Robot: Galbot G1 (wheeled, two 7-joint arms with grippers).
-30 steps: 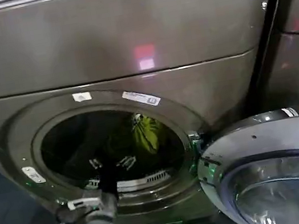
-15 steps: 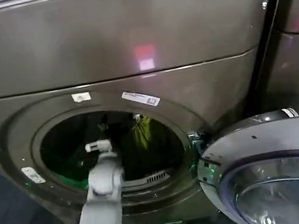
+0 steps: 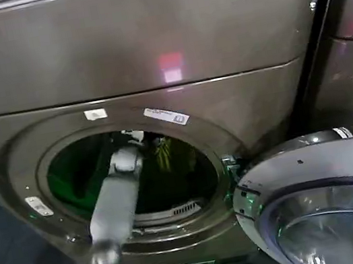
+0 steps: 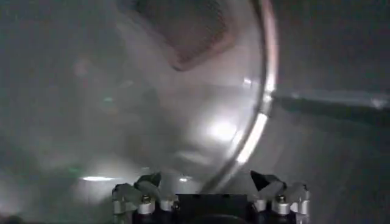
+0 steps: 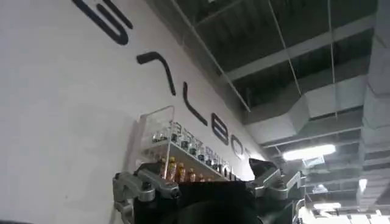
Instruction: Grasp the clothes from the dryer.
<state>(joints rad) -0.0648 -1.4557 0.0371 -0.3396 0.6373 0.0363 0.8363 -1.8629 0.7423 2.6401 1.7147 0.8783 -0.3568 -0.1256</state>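
The dryer is a bronze-grey front-loader, and its round drum mouth stands uncovered. The clothes, a yellow-green bundle, lie deep in the drum, right of centre. My left arm reaches in through the mouth. Its gripper is inside the drum, just left of the bundle and apart from it. In the left wrist view that gripper is open with nothing between its fingers, facing the blurred drum wall. The clothes are out of that view. My right gripper is open and empty, pointing at a wall and ceiling.
The silver-rimmed glass door hangs swung out at lower right, close to the drum's right rim. A like grey machine stands at the right. A slotted grille sits at the drum's lower lip.
My left arm has moved down and pushed deeper into the drum, toward the yellow-green bundle. The bundle still shows to the right of the wrist.
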